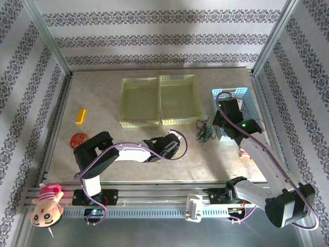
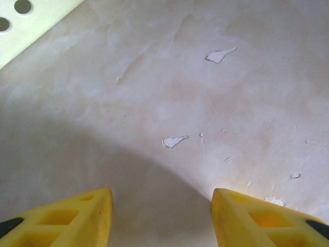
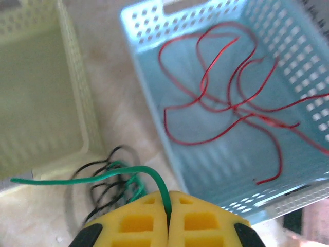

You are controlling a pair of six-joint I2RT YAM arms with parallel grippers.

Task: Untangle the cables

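red cables [image 3: 226,103] in blue basket [image 3: 303,56] | right jaws pinching green cable [image 3: 77,178] | black tangle [image 1: 204,133] on counter [image 2: 205,77] not yet separated | left jaws spread, empty

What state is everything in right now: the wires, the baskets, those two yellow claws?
right gripper, shut on the green cable.
left gripper, open, holding nothing, above the table.
green cable, pinched, arching left.
black cables, tangled on the table.
red cables, loose in the blue basket.
left yellow basket, empty.
right yellow basket, empty.
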